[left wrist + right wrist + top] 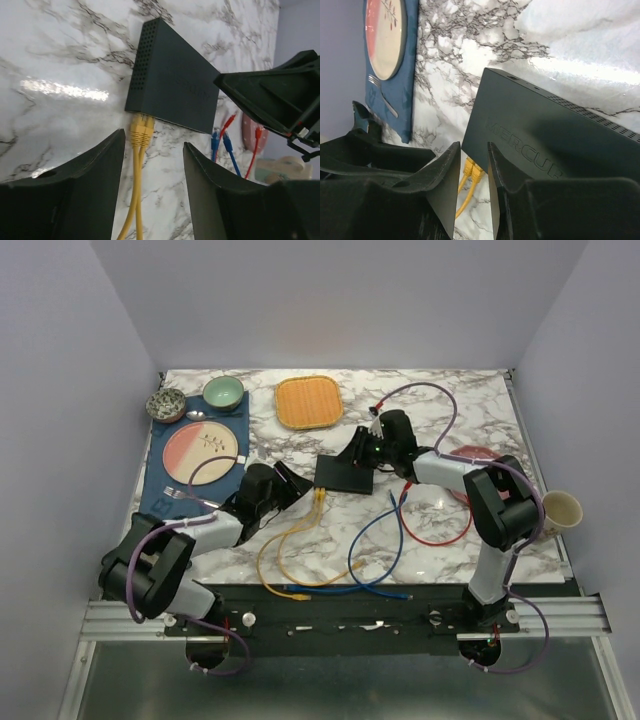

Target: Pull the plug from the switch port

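The switch (345,472) is a flat matte-black box lying mid-table; it also shows in the left wrist view (175,85) and the right wrist view (545,135). Two yellow plugs (141,131) sit side by side in its near edge, also visible from the right wrist (474,172), and their yellow cables (290,540) run toward me. My left gripper (300,488) (154,140) is open, just short of the plugs, with the cables beyond and below its fingertips. My right gripper (354,454) (473,146) hovers over the switch's far side, its fingers a narrow gap apart and holding nothing.
Loose blue (385,540) and red (440,530) cables lie right of the switch. An orange tray (309,402) is behind it. A plate (202,450) on a blue placemat, a green bowl (223,392) and a patterned bowl (166,405) sit at the left. A cup (560,510) stands at the right edge.
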